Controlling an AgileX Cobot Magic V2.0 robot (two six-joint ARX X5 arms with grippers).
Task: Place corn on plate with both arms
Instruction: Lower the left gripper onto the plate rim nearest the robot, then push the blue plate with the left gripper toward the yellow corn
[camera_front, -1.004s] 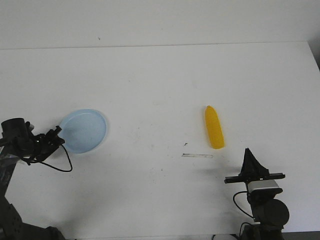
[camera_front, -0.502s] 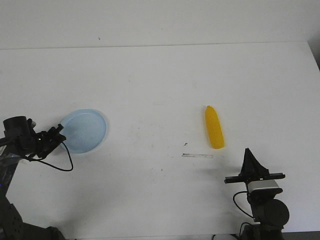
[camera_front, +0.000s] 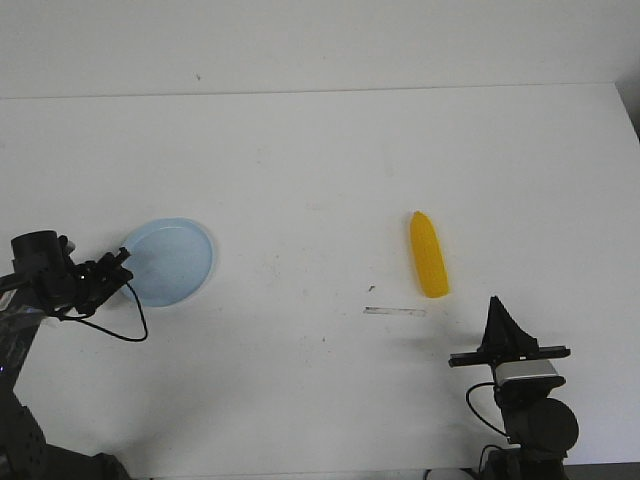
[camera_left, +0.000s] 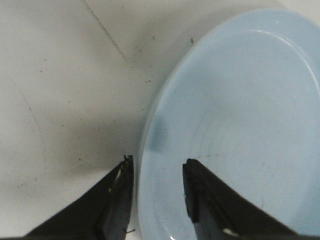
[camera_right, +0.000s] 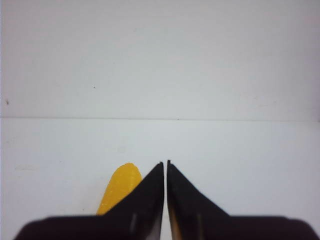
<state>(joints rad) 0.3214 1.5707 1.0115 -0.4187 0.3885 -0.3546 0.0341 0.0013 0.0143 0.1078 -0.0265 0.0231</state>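
The plate, nothing in it, is straddled at its rim by the left gripper, jaws narrowly parted; the right gripper is closed.

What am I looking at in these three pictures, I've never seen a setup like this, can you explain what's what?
This is a two-armed robot at a white table. The wide picture looks forward over the table from the robot's side. The other two come from small cameras on each wrist, looking out past that arm's black pointed tool.

On the table lie a pale blue plate and a yellow toy corn, well apart.

The left tool is at the plate's edge. Its wrist picture shows one finger outside the rim and the other over the plate, slightly apart, so it is open around the rim.

The right tool is shut and holds nothing. The corn lies ahead of it.
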